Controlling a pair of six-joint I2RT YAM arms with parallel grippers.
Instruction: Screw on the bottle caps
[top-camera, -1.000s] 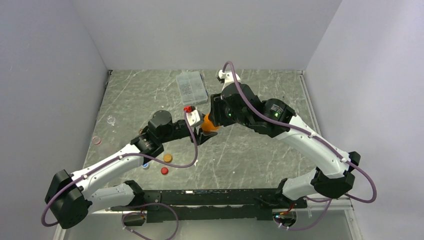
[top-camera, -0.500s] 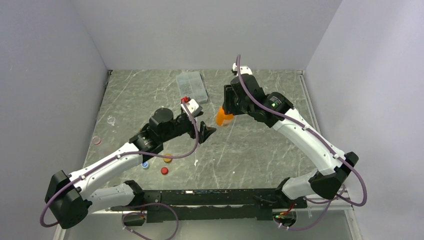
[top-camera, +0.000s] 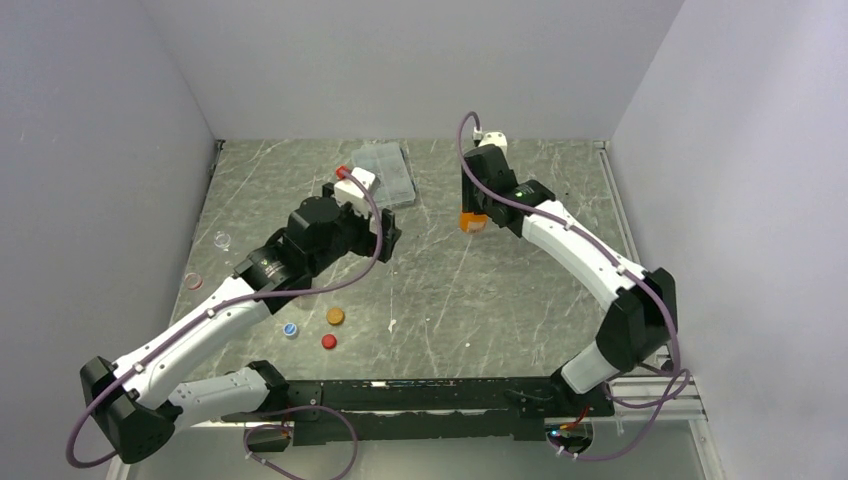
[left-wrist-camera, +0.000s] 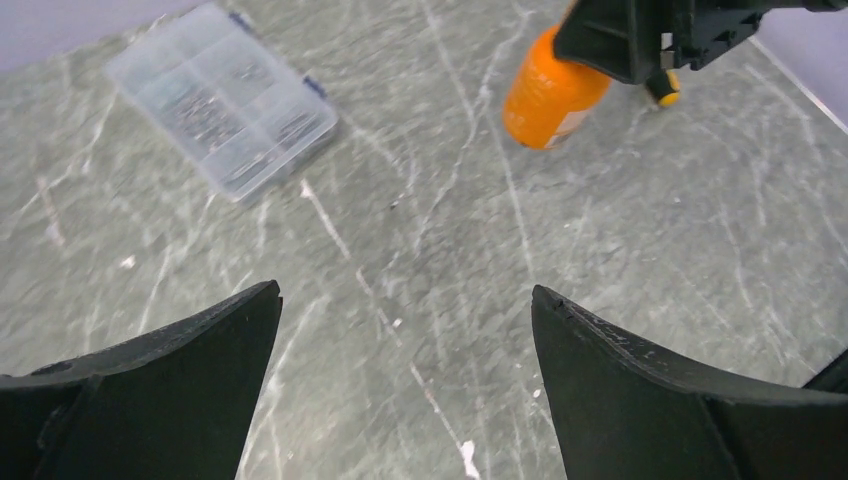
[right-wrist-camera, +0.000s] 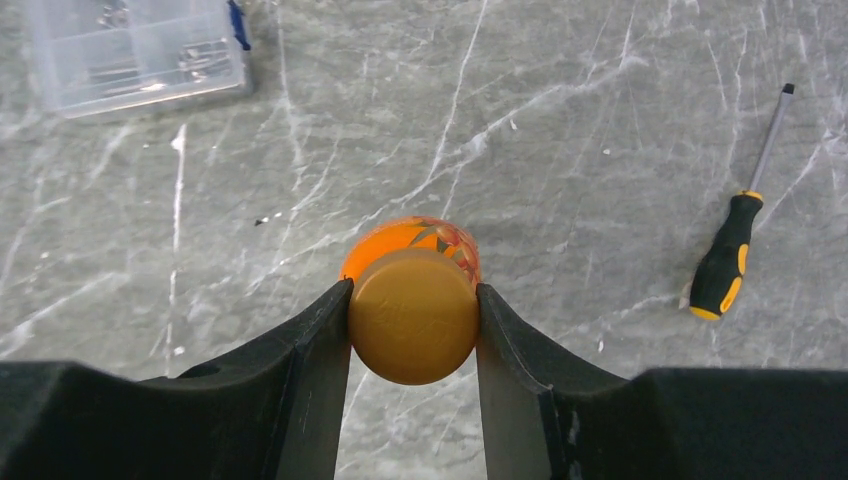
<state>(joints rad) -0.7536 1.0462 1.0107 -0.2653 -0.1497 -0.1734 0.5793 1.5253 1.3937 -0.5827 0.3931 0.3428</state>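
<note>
My right gripper (right-wrist-camera: 414, 287) is shut on an orange cap (right-wrist-camera: 413, 315) that sits on an orange bottle (right-wrist-camera: 400, 235), and the bottle hangs below it over the table. In the top view this bottle (top-camera: 472, 222) is at the right centre under the right gripper (top-camera: 470, 212). My left gripper (left-wrist-camera: 406, 288) is open with only bare table between its fingers, and the bottle (left-wrist-camera: 550, 90) lies well ahead of it to the right. In the top view the left gripper (top-camera: 388, 238) is left of centre. Loose on the near left lie an orange cap (top-camera: 335, 316), a red cap (top-camera: 329, 341) and a blue-and-white cap (top-camera: 290, 329).
A clear compartment box (top-camera: 383, 172) lies at the back centre, also in the left wrist view (left-wrist-camera: 222, 100). A black-and-yellow screwdriver (right-wrist-camera: 735, 245) lies on the table right of the bottle. Two small round dishes (top-camera: 222, 240) (top-camera: 194, 282) sit near the left edge.
The left gripper has opened, let go of the bottle and drawn back to the left. The right arm has carried the bottle by its cap to the right and farther back.
</note>
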